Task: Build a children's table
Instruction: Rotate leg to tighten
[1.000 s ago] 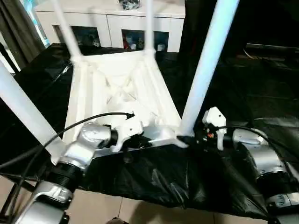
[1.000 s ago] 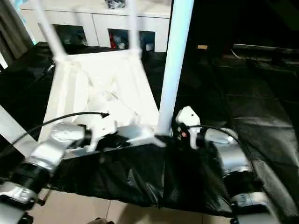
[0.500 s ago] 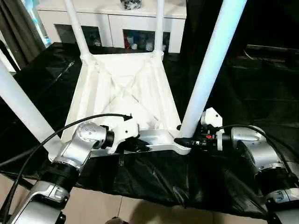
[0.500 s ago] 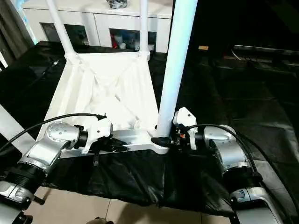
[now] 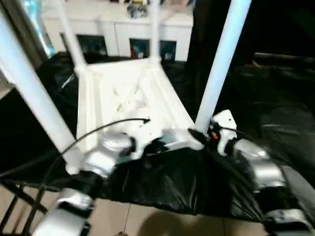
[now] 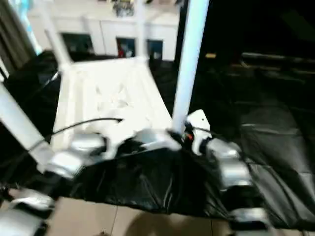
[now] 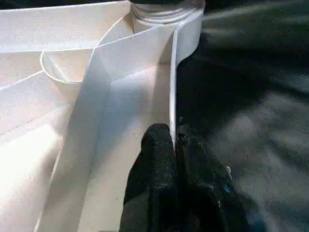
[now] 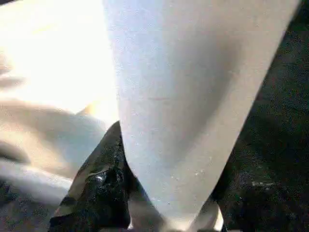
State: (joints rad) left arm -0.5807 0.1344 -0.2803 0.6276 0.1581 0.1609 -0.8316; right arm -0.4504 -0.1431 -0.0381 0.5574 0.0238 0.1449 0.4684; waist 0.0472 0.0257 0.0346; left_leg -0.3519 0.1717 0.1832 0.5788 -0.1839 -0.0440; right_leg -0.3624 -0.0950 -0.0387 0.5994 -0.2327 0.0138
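Sheeting of black plastic (image 5: 172,182) nearest, draped below the near edge of the upturned tabletop (image 5: 123,93). Just above it, left end effector (image 7: 174,133) pinched narrow on that near edge, one black finger (image 7: 157,159) inside the thin upright rim and the other outside. At the tabletop's near right corner, right end effector (image 8: 169,193) clamped around the flared foot of the near right leg (image 5: 219,64), a dark finger (image 8: 99,186) on either side of the tube. Near left leg (image 5: 34,93) standing up from the tabletop's near left corner, leaning outward a little. Ribbed underside facing up across the middle. At the tabletop's far corners, far left leg (image 5: 69,39) and far right leg (image 5: 155,29) both seated and upright. Beyond the far edge, a white glass-door cabinet (image 5: 113,24).

Probably light, being hollow moulded plastic; stiff along the ribs, but likely to flex where the rim is a single thin wall. Smooth and glossy, so apt to slip in a two-finger pinch. Best taken low on a leg, close to its socket, where leverage is short, or on the rim next to a corner socket where the wall is backed by ribs. Top-heavy with all four legs up, so best kept level.
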